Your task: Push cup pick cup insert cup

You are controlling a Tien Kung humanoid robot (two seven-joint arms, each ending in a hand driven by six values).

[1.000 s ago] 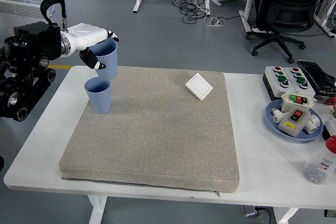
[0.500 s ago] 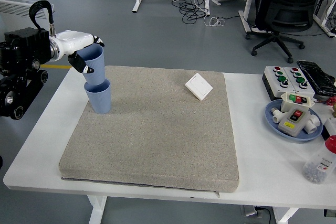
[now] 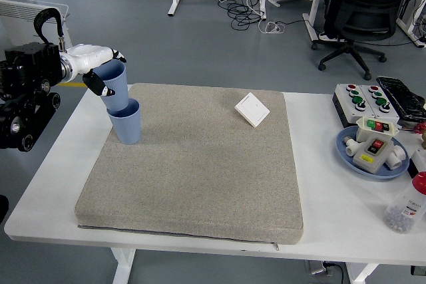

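A blue cup (image 3: pixel 126 122) stands upright on the grey mat (image 3: pixel 193 164) near its far left corner. A second blue cup (image 3: pixel 115 84) is tilted to the left, with its bottom inside the mouth of the standing cup. My left hand (image 3: pixel 100 68), white with black fingertips, is shut on the upper part of this tilted cup. The black left arm comes in from the left edge. My right hand is out of view.
A white switch plate (image 3: pixel 252 109) lies on the mat's far right part. On the white table (image 3: pixel 333 184) to the right are a blue plate (image 3: pixel 371 153) with switch parts, a button box (image 3: pixel 363 101) and a plastic bottle (image 3: pixel 406 207).
My left hand has moved down and to the left with the held cup, lowering its bottom into the standing cup and tilting it to the left.
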